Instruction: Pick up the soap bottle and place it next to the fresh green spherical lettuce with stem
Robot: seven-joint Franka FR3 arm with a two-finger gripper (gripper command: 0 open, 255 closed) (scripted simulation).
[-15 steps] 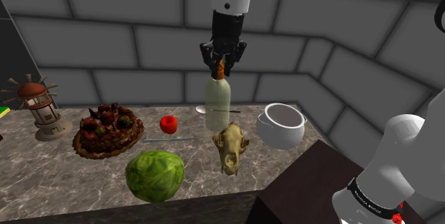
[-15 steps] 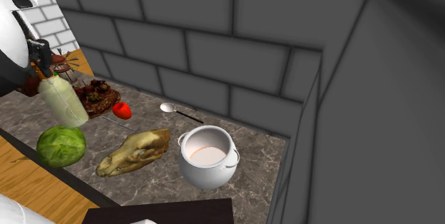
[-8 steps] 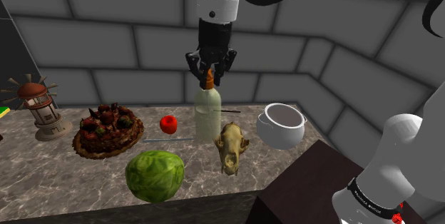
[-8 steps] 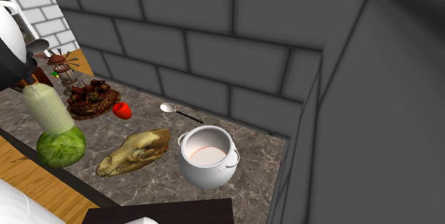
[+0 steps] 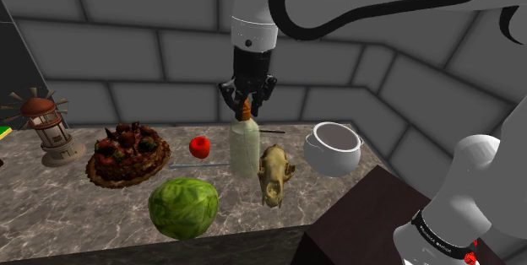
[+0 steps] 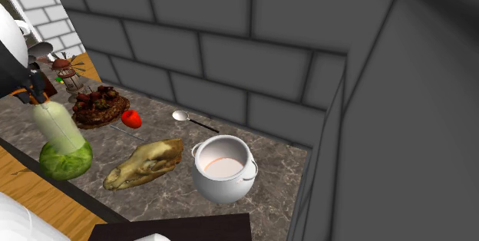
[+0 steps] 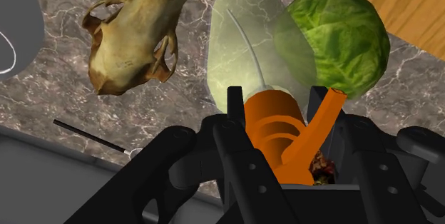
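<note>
1. The black gripper [image 5: 247, 107] was seen at the centre of the shoulder view, clamped on the orange pump top [image 7: 274, 126] of the soap bottle [image 5: 244, 148]. In the wrist view the fingers [image 7: 241, 165] were pressed against either side of that top.
2. The soap bottle, pale and translucent, was held upright over the marbled counter [image 5: 51, 196]. Whether its base touched the counter could not be told.
3. The green lettuce [image 5: 183, 208] was set at the lower centre of the shoulder view, by the counter's front edge, below and left of the bottle. At the far left of the second exterior view the bottle was seen overlapping the lettuce.
4. An animal skull [image 5: 274, 173] was laid just right of the bottle, and a white pot [image 5: 333, 148] was stood further right.
5. A small red fruit [image 5: 200, 146] was placed left of the bottle, with a dark fruit tart [image 5: 127, 157] and a small windmill model [image 5: 49, 128] beyond it at the left edge.
6. A spoon [image 6: 181, 115] was laid near the grey block wall [image 5: 127, 18], at the middle left of the second exterior view.
</note>
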